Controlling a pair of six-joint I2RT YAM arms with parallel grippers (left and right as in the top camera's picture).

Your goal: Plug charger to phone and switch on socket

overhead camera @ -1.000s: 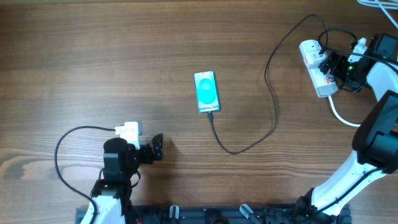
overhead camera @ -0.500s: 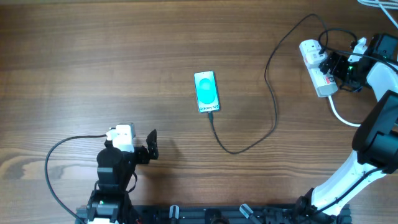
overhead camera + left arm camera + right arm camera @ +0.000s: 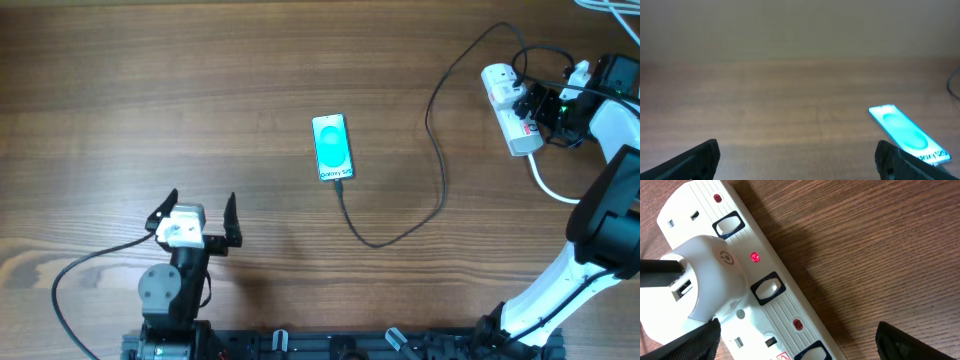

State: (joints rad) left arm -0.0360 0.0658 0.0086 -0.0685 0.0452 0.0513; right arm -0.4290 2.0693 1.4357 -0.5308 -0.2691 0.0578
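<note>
The phone (image 3: 333, 148) lies flat near the middle of the wooden counter (image 3: 150, 80), cyan screen up. The charger (image 3: 441, 170) shows as a thin black cable. Its tip meets the phone's near short edge, though how far it is seated is too small to tell. From there it loops toward the robot, then climbs to the far right, where its white plug (image 3: 705, 280) sits in the socket (image 3: 517, 135). The socket's thick white cord (image 3: 545, 185) trails off toward the robot.

In the right wrist view a red lamp (image 3: 756, 257) beside the plug glows brightly, while the two other lamps on the strip look dull. A white rocker switch (image 3: 767, 287) sits just below the lit one.

The right claw (image 3: 800, 345) hangs close over the socket with its fingers spread wide, gripping nothing. The left claw (image 3: 201, 195) is at the near left of the counter, well apart from the phone. It too is wide open and empty, with bare wood beneath.
</note>
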